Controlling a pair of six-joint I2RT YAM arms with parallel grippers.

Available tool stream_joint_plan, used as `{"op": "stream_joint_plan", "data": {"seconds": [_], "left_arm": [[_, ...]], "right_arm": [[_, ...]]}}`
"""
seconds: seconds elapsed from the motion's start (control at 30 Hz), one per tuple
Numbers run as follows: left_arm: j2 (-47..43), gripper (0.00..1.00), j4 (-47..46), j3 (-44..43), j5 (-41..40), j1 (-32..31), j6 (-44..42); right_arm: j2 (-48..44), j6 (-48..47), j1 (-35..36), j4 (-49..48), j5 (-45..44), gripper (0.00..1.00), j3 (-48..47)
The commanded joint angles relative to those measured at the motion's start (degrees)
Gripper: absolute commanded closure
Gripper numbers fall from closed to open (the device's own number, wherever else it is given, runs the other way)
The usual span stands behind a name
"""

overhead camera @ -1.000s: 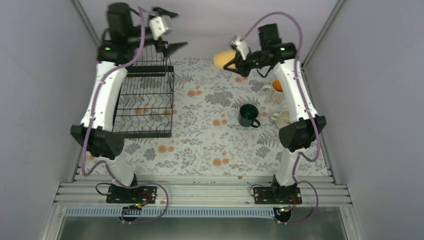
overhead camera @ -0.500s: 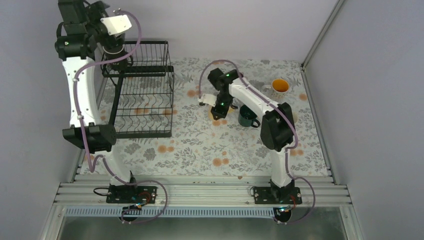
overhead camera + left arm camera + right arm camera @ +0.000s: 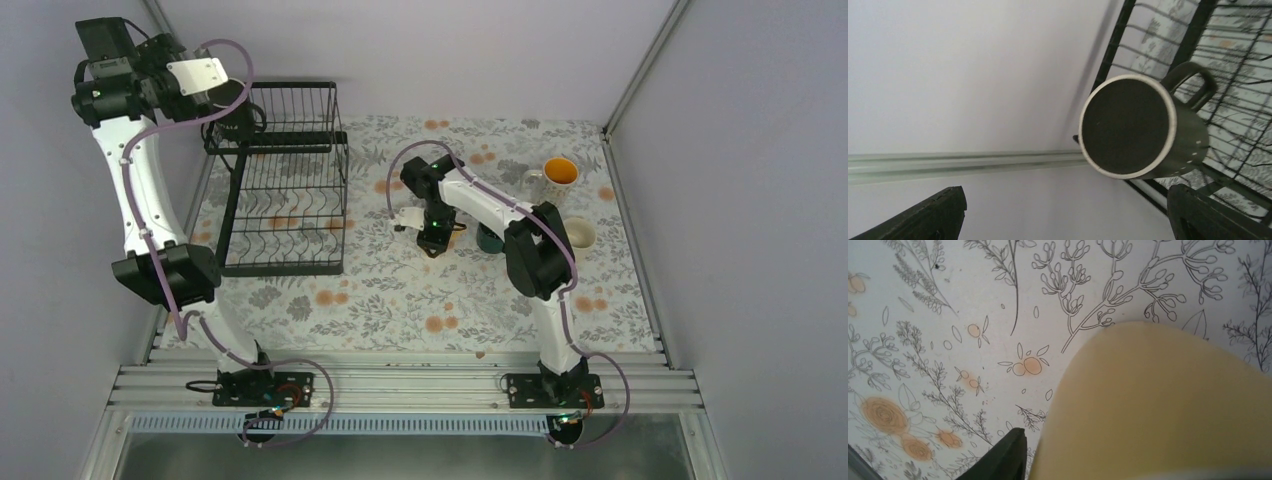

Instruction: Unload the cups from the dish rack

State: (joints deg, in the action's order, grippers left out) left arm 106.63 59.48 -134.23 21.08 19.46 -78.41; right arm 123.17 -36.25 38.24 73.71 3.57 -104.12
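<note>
While the left claw (image 3: 1066, 192) hangs with its fingers spread wide before the black, pale-rimmed mug (image 3: 1138, 127), which faces mouth-first toward the wrist camera at the black wire dish rack (image 3: 285, 268), the right claw (image 3: 430, 240) sits low over the floral tabletop (image 3: 948, 315), opening to let go of the pale yellow handleless tumbler (image 3: 1158, 405). Just beside that claw stands the dark green mug (image 3: 490, 240), with the cream mug (image 3: 578, 233) and the orange-lined cup (image 3: 560, 172) farther right.
</note>
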Motion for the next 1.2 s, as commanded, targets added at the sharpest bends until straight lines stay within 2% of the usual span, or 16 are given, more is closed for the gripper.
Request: {"op": "stream_joint_plan", "data": {"seconds": [0.0, 0.07, 0.27, 0.5, 0.6, 0.73, 0.77, 0.93, 1.17], "left_arm": [[-3.3, 0.0, 5.4, -0.3, 6.4, 0.0, -3.3], [-3.9, 0.0, 7.0, -0.8, 9.0, 0.0, -3.7], [-5.1, 0.0, 13.0, -0.3, 15.7, 0.0, -12.0], [-7.5, 0.0, 8.0, 9.3, 17.3, -0.7, -32.7], [-4.6, 0.1, 10.3, 7.9, 12.3, -3.0, -39.3], [3.6, 0.11, 18.0, -4.7, 8.2, -6.9, -39.6], [4.6, 0.11, 18.2, -5.6, 6.8, -8.2, -39.1], [6.4, 0.12, 16.7, -2.3, -0.2, -11.2, -42.0], [11.9, 0.18, 17.2, -6.0, -6.5, -12.3, -41.6]], "right_arm": [[1.5, 0.8, 0.2, -0.1, -1.2, 0.56, -1.3], [1.0, 0.7, 0.2, -0.2, -0.9, 0.38, -2.1], [-4.7, -1.6, 0.3, -0.1, -0.2, 0.01, -4.5], [-12.1, -2.5, 0.3, -0.1, 1.9, 0.0, -6.7], [-14.8, -1.9, 0.4, -0.1, 4.7, 0.0, -7.3], [-16.7, -0.4, 0.3, -0.1, 6.2, 0.0, -6.9], [-17.2, -0.2, 0.3, -0.1, 6.5, 0.0, -6.4], [-19.6, 0.0, 0.2, -0.1, 8.4, 0.0, -4.4], [-21.4, -0.8, -0.8, -0.8, 10.2, 0.0, -0.9]]}}
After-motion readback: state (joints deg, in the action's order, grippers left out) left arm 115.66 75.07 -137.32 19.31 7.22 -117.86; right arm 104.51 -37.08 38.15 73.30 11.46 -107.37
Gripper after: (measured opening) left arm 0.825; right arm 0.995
